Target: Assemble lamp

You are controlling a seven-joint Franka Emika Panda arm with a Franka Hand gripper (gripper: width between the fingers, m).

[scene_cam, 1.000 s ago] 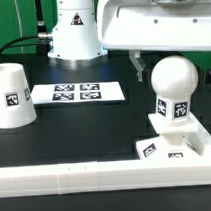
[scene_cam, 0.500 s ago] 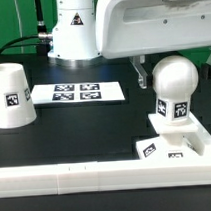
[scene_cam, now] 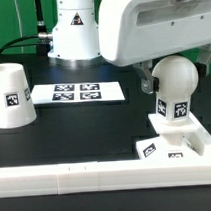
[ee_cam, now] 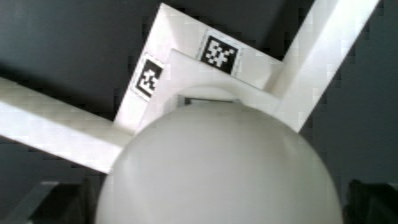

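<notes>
The bulb (scene_cam: 177, 90) stands upright on the square base (scene_cam: 185, 139) at the exterior view's right. My gripper (scene_cam: 173, 78) hangs over it with a finger (scene_cam: 144, 77) on each side of the ball top, jaws open and apart from it by a narrow gap. In the wrist view the bulb (ee_cam: 214, 160) fills the space between the dark fingers (ee_cam: 50, 205), with the tagged base (ee_cam: 192, 62) beyond it. The cup-like shade (scene_cam: 11, 96) sits mouth down at the exterior view's left, away from the gripper.
The marker board (scene_cam: 78, 93) lies on the black table between shade and base. A long white rail (scene_cam: 97, 176) runs along the front edge. The arm's white pedestal (scene_cam: 75, 30) stands at the back.
The gripper has turned in place, and its fingers straddle the bulb's ball top. The lamp parts have not moved.
</notes>
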